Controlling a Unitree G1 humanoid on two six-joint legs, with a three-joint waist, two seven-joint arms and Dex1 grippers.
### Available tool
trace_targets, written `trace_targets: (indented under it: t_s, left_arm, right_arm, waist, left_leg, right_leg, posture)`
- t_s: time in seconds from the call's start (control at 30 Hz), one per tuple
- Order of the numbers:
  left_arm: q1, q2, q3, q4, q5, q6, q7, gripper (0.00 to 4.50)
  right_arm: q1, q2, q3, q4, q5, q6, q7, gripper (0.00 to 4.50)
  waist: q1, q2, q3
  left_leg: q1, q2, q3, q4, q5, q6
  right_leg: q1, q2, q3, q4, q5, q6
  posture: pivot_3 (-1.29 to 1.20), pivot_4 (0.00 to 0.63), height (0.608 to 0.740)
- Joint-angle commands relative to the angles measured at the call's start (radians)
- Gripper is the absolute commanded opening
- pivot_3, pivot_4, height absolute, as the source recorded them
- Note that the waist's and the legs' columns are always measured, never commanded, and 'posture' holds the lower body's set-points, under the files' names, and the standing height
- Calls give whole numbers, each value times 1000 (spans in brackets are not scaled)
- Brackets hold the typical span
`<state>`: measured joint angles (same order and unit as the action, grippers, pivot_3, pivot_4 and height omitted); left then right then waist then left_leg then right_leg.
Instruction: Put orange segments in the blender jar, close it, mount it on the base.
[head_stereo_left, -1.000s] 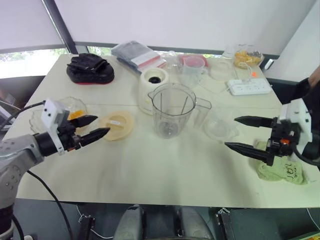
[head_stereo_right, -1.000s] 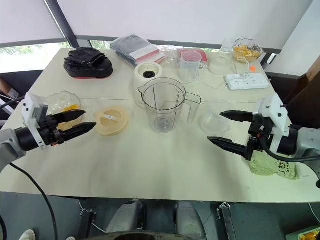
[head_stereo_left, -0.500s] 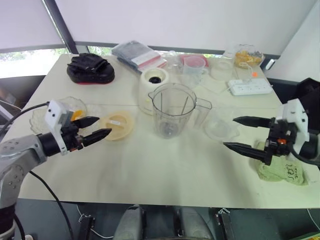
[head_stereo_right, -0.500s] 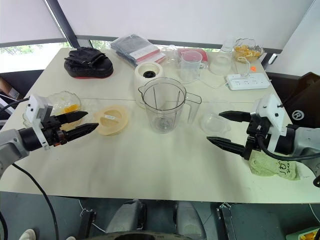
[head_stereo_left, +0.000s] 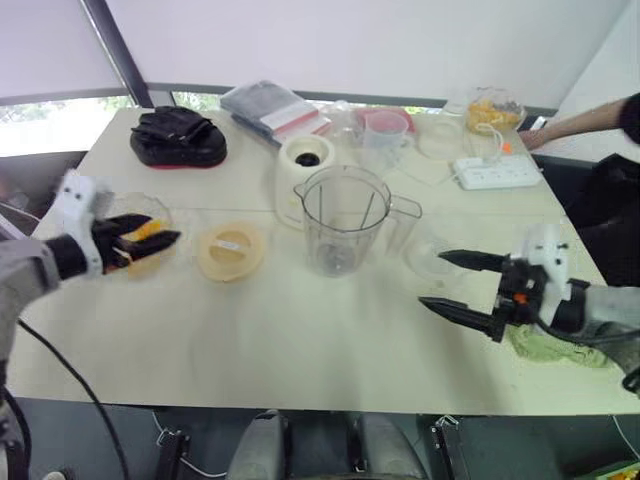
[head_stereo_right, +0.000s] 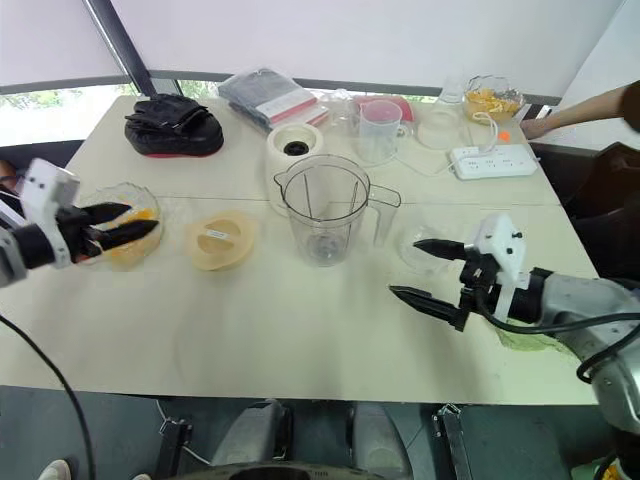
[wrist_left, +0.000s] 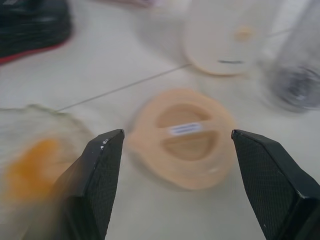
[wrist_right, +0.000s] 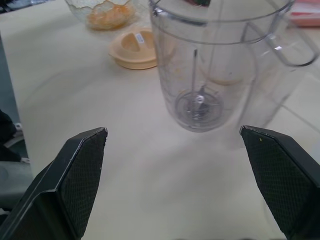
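The orange segments (head_stereo_left: 150, 229) lie in a glass bowl (head_stereo_right: 108, 252) at the table's left edge. My left gripper (head_stereo_left: 155, 232) hovers open over that bowl with nothing between its fingers, pointing toward the pale yellow lid (head_stereo_left: 230, 250). The clear blender jar (head_stereo_left: 345, 215) stands upright and empty mid-table, its blade (wrist_right: 198, 101) bare. The cream-white base (head_stereo_left: 305, 165) sits just behind the jar. My right gripper (head_stereo_left: 432, 278) hangs open and empty above the table to the right of the jar.
A clear dish (head_stereo_left: 430, 255) lies beside the jar and a green cloth (head_stereo_left: 550, 345) lies under my right arm. Along the back are a black pouch (head_stereo_left: 178, 135), a pink-rimmed cup (head_stereo_left: 385, 135), a power strip (head_stereo_left: 497, 172) and a bowl of scraps (head_stereo_left: 490, 110). A person's arm (head_stereo_left: 590, 120) reaches in.
My left gripper has swung left, from beside the lid to over the bowl of orange segments. My right gripper has sunk and drifted toward the jar. A person's arm has come in at the far right.
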<state>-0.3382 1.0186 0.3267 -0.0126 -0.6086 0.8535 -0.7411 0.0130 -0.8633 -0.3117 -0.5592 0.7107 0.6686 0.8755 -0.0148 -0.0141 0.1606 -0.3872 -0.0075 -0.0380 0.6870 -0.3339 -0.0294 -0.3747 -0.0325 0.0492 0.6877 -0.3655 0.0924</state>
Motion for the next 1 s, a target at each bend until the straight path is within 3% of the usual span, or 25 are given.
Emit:
trace_targets:
  t_s: [0.03,0.17,0.33,0.63,1.0]
  left_arm:
    - [-107,19,-25,135,75,76,95,3560]
    - [-221,-7,-75,205,113,231,180,3560]
    - [-363,-116,-74,384,199,300,354,3560]
    - [-489,-185,-136,695,352,97,428,3560]
    - [-625,-262,-162,951,428,-80,408,3560]
  right_arm:
    - [2,32,17,-30,-20,-43,-28,4500]
    - [12,57,35,-37,-31,-53,-46,4500]
    - [-5,64,58,-25,-36,-57,-53,4500]
    - [-53,48,88,0,-44,-46,-45,4500]
    - [-37,40,78,-15,-59,-44,-50,4500]
  waist:
    - [3,0,0]
    - [4,0,0]
    - [3,-1,0]
    - [2,-2,0]
    - [5,-2,-1]
  left_leg:
    - [0,0,0,0,0,0]
    - [-2,-1,-1,-1,0,0]
    - [-4,-1,-1,1,1,-1]
    - [-6,-1,2,2,5,-9]
    - [-17,-1,1,13,5,-9]
  right_leg:
    - [0,0,0,0,0,0]
    - [-2,0,-1,1,0,0]
    - [-5,0,-1,4,0,0]
    - [-12,0,1,12,0,0]
    - [-19,0,0,15,1,2]
  posture:
    - [0,150,740]
    - [0,150,740]
    - [0,150,740]
    - [0,150,740]
    - [0,150,740]
